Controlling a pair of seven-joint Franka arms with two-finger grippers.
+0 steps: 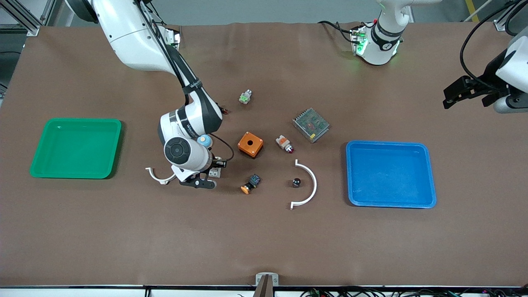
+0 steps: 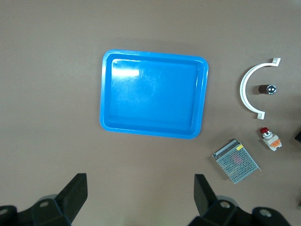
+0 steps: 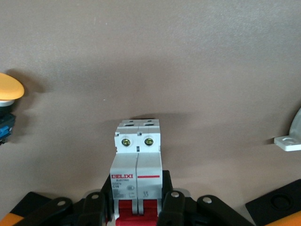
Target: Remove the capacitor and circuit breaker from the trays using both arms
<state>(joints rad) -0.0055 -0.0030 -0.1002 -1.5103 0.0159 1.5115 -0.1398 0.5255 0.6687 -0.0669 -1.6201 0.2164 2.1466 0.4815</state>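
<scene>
Brown matting covered the surface, and both trays, the green tray (image 1: 76, 147) at the right arm's end and the blue tray (image 1: 390, 173) at the left arm's end, lay bare, so you had both parts already out of them. Your right gripper (image 1: 205, 176) sat low between the green tray and the orange-capped button (image 1: 251, 184), its fingers clamped on the circuit breaker (image 3: 138, 176) near the red levers, probably because that end gave 2 flat faces to pinch. The breaker's screw end pointed away from the gripper, and I could not tell whether it was touching the surface. A white curved bracket (image 1: 160, 176) lay just beside that gripper, so you had little room there. The capacitor (image 1: 296, 182) rested on the surface inside the curve of the larger white arc (image 1: 307, 185), between the orange-capped button and the blue tray, with nothing gripping it. Your left gripper (image 2: 140, 200) hung high with its fingers spread wide and nothing between them, over the bare surface near the blue tray, so that arm looked to be waiting. I judged the task not nearly finished, with the breaker still to release and many other parts loose on the surface.
</scene>
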